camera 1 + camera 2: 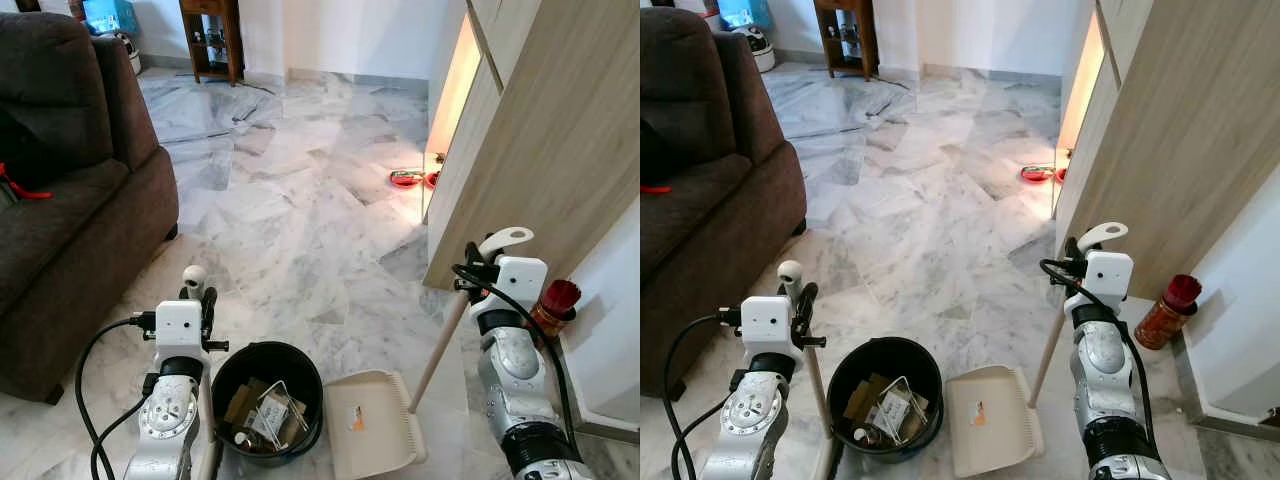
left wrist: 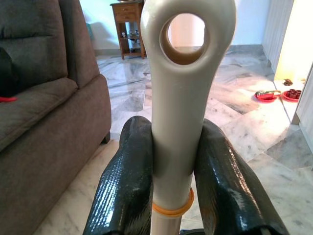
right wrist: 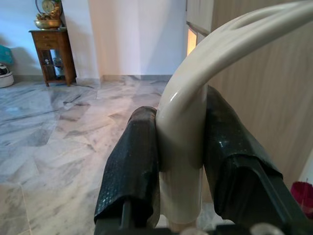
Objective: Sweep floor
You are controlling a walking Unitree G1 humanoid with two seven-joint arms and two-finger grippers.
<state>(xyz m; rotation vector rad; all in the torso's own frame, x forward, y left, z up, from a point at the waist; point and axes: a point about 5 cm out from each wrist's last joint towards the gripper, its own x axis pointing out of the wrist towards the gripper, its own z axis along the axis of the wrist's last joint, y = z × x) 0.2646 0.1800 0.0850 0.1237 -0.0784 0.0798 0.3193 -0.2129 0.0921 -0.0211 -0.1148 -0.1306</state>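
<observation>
Bin (image 1: 268,400) holds paper scraps; left fingers (image 2: 122,186) pinch broom (image 2: 181,98), right fingers (image 3: 132,166) dustpan (image 1: 370,425).

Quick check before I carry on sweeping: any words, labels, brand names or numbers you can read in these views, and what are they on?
None can be read.
Dustpan: a small orange sticker on its tray, too small to read.
Black bin: paper scraps inside show dark print, too blurred to read.
Red-capped jar by the cabinet: no readable label.
Broom handle in the left gripper and dustpan handle in the right gripper: plain, no markings.
</observation>
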